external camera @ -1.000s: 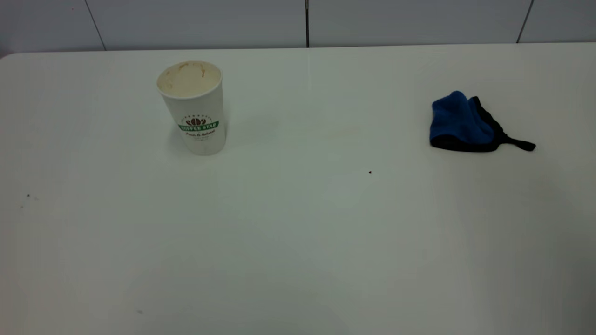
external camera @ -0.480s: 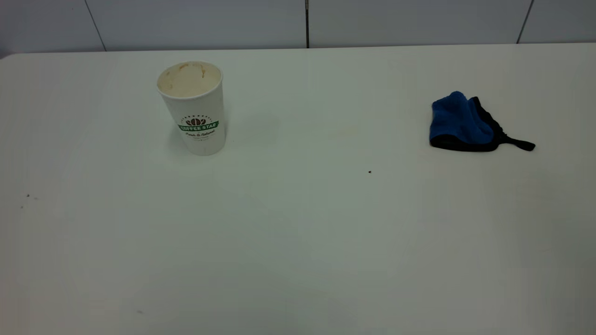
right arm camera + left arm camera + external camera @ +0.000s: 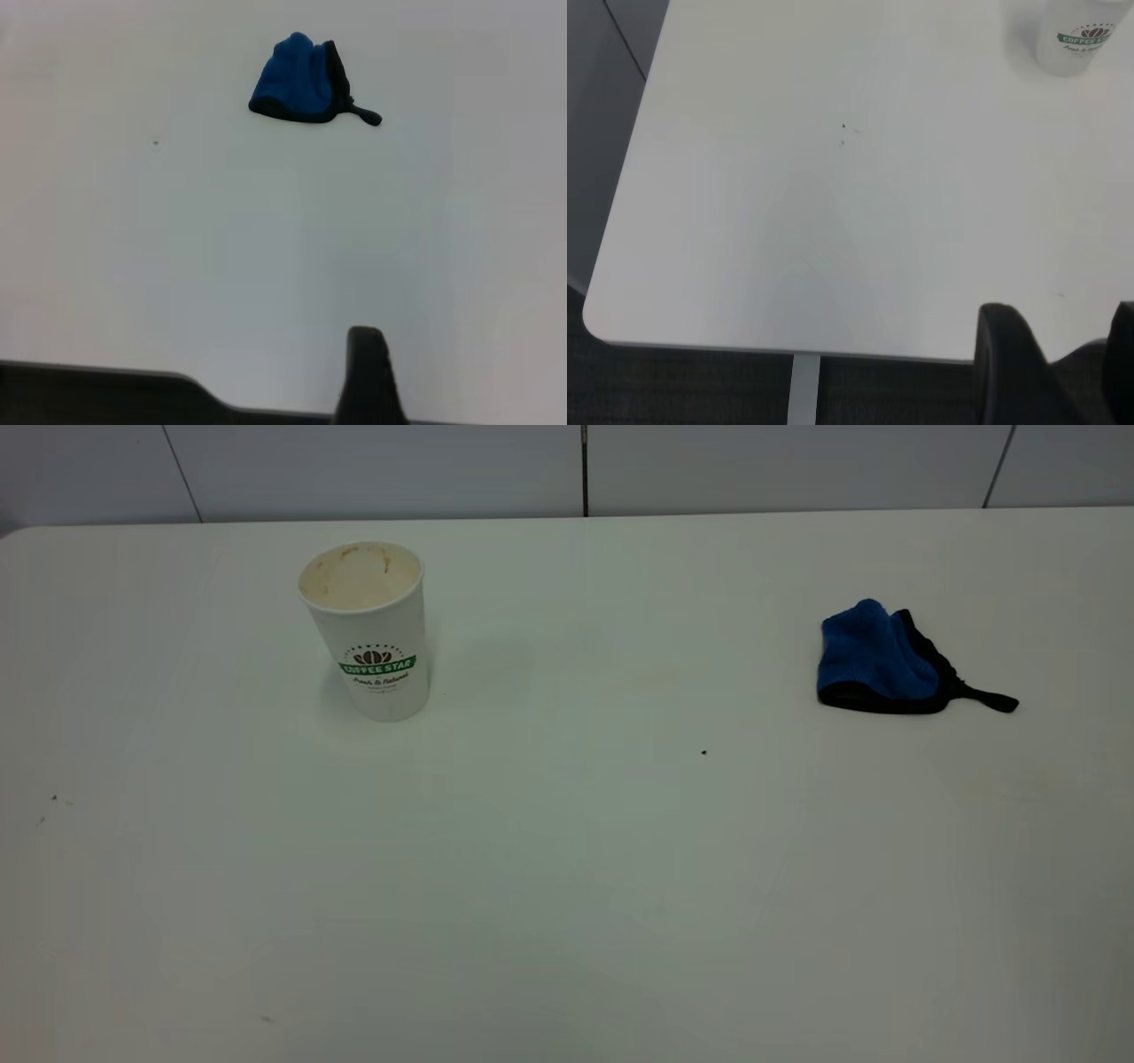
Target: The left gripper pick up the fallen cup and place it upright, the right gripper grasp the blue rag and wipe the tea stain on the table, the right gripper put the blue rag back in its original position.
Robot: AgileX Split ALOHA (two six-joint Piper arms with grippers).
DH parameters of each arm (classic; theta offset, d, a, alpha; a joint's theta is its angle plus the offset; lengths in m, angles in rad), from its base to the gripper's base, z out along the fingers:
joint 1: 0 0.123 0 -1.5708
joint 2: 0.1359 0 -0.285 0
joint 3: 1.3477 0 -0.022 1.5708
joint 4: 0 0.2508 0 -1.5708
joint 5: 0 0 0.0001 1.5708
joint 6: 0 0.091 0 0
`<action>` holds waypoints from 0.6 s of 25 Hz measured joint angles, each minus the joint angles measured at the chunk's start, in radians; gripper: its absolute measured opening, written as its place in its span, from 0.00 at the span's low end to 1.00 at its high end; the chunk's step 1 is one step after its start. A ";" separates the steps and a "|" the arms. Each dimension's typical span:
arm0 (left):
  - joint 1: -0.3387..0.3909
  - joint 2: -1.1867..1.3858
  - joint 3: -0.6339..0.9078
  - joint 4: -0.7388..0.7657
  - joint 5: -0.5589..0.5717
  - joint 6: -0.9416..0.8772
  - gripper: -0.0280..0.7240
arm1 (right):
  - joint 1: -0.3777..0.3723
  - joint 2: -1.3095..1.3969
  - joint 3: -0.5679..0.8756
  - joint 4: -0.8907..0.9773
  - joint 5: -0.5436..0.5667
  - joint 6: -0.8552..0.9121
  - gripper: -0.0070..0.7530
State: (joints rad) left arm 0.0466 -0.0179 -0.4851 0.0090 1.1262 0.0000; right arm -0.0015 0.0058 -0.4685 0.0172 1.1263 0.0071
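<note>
Honestly the paper coffee cup [image 3: 368, 631] stands upright on the white surface [image 3: 567, 868] and the blue rag [image 3: 881, 660] lies bunched well ahead of my right claw [image 3: 368, 372], holding nothing, with my left claw about half open, though I can't tell the right one's opening.

- cup [image 3: 368, 631]: white paper, green logo, stained inside, standing upright far left
- blue rag [image 3: 886, 659]: bunched up, black edging, far right
</note>
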 joint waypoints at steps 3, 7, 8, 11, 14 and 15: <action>0.000 0.000 0.000 0.000 0.000 0.000 0.43 | 0.000 -0.021 0.000 -0.005 -0.005 0.000 0.78; 0.000 0.000 0.000 0.000 0.000 0.000 0.43 | 0.000 -0.022 0.000 -0.008 -0.005 0.000 0.78; 0.000 0.000 0.000 0.000 0.000 0.000 0.43 | 0.000 -0.022 0.000 -0.008 -0.005 -0.001 0.78; 0.000 0.000 0.000 0.000 0.000 0.000 0.43 | 0.000 -0.022 0.000 -0.008 -0.005 -0.001 0.78; 0.000 0.000 0.000 0.000 0.000 0.000 0.43 | 0.000 -0.022 0.000 -0.008 -0.005 -0.001 0.78; 0.000 0.000 0.000 0.000 0.000 0.000 0.43 | 0.000 -0.022 0.000 -0.008 -0.005 -0.001 0.78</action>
State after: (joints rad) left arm 0.0466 -0.0179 -0.4851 0.0090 1.1262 0.0000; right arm -0.0015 -0.0165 -0.4685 0.0096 1.1216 0.0061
